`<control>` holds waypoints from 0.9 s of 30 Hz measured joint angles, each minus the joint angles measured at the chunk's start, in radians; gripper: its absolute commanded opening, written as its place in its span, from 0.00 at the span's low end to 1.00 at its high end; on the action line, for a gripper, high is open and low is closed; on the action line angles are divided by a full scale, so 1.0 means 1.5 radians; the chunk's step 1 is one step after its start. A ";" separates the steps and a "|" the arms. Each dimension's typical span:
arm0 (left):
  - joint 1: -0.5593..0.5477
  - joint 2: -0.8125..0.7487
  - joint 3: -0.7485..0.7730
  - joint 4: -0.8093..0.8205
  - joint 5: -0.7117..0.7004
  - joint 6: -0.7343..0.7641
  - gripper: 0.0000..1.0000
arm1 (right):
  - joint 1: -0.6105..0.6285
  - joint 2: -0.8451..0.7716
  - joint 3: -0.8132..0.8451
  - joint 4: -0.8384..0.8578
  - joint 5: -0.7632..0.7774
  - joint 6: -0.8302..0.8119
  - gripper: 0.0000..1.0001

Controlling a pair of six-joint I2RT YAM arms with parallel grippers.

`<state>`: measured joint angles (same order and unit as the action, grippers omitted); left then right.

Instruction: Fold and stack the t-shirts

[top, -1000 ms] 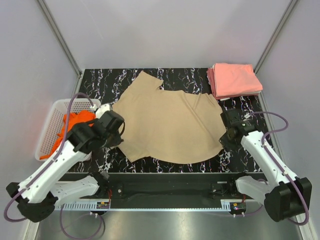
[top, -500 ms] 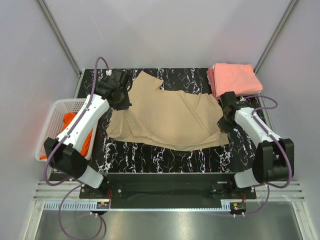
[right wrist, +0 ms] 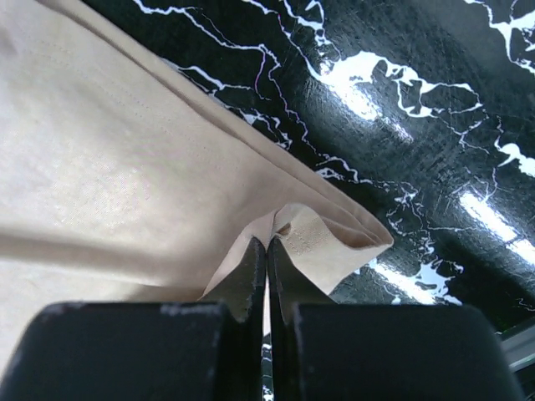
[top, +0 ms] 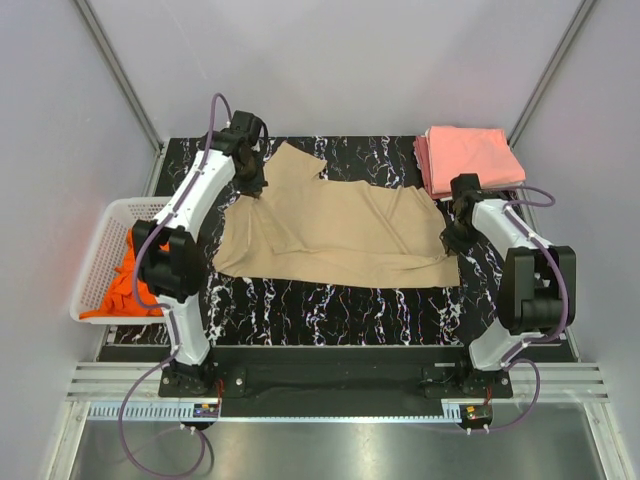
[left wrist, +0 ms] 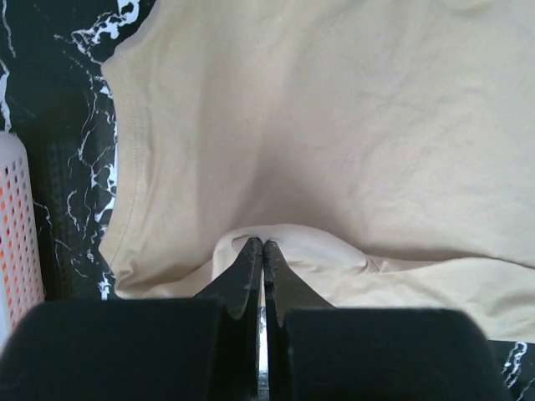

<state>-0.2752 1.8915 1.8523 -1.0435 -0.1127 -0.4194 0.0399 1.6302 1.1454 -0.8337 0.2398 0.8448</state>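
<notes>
nearest you, a bare strip of the black marbled surface [top: 330, 312] runs from 9 to 3 o'clock. just beyond it lies the tan t-shirt [top: 340, 235], spread at the centre with its near edge doubled over toward 12.

the left pincer [left wrist: 262, 244] sits at the shirt's 10 o'clock corner, jaws pressed together on a small pinch of tan cloth. the right pincer [right wrist: 267, 242] is at the shirt's 3 o'clock edge, clamped the same way on a folded corner of hem.

the step in hand looks like carrying the near hem over the body toward 12. to do it well:
- keep the cloth taut between your two pincers so the lifted layer doesn't sag.
- your right side looks to sit nearer than your left. bring it toward 12 until the hem runs level from 9 to 3.
- lower both pinches onto the shirt before you let go, so the fold lands flat.
- mind the sleeve jutting at 11 o'clock; it will likely need tucking next.

the count:
- one tan t-shirt, in your grip.
- one orange t-shirt [top: 125, 285], heaped in one white basket [top: 98, 240] at 9 o'clock.
- one stack of folded pink t-shirts [top: 470, 158] at 1 o'clock, almost touching the tan one. several layers show, but how many i cannot tell.
- two pincers.
</notes>
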 measured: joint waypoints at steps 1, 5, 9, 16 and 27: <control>0.003 0.018 0.015 -0.005 0.004 0.008 0.01 | -0.003 0.006 0.002 0.001 -0.003 -0.002 0.00; 0.019 0.089 0.082 -0.011 0.012 0.038 0.06 | -0.006 0.043 0.015 0.005 -0.015 -0.009 0.01; 0.043 0.197 0.224 -0.028 0.039 0.066 0.39 | -0.012 0.083 0.026 0.011 -0.030 -0.013 0.27; 0.068 0.226 0.258 -0.034 0.057 0.057 0.69 | -0.056 0.095 0.033 0.018 -0.065 -0.033 0.90; 0.070 -0.213 -0.308 0.075 0.056 -0.042 0.70 | -0.071 -0.098 -0.104 0.034 -0.106 -0.042 0.83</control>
<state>-0.1696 1.5719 1.3907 -0.9318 -0.0292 -0.4820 -0.0662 1.4834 0.9901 -0.7822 0.0807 0.7811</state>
